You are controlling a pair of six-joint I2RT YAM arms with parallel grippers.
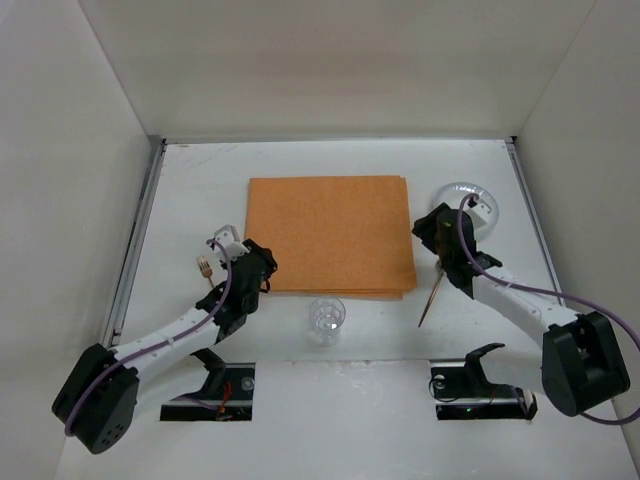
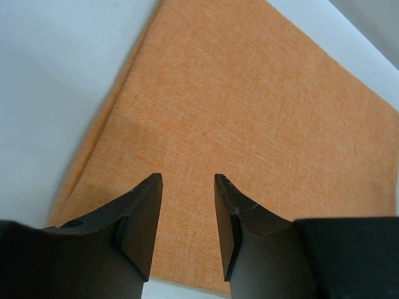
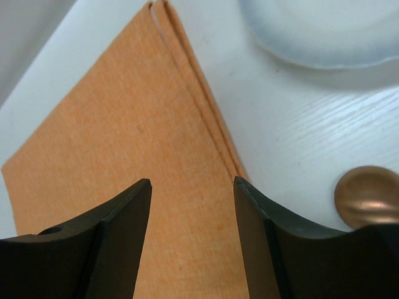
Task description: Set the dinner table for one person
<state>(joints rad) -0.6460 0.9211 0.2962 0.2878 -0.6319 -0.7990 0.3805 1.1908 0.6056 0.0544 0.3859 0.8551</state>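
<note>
The white dinner table (image 1: 200, 180) carries an orange folded placemat (image 1: 330, 235) at its middle. My left gripper (image 1: 262, 262) is open and empty over the placemat's near left corner; in the left wrist view the gripper (image 2: 188, 180) frames only orange cloth (image 2: 249, 112). My right gripper (image 1: 432, 228) is open and empty at the placemat's right edge; in the right wrist view the gripper (image 3: 193, 184) hangs over the cloth (image 3: 112, 137) near its folded edge. A white plate (image 1: 470, 205) lies just right of it and shows in the right wrist view (image 3: 324, 31).
A clear drinking glass (image 1: 326, 318) stands in front of the placemat. A gold fork (image 1: 205, 267) lies left of the left arm, its handle partly hidden. A gold-brown utensil (image 1: 432, 300) lies right of the glass; a spoon bowl (image 3: 368, 194) shows by the right finger. Metal rails (image 1: 140, 230) line the sides.
</note>
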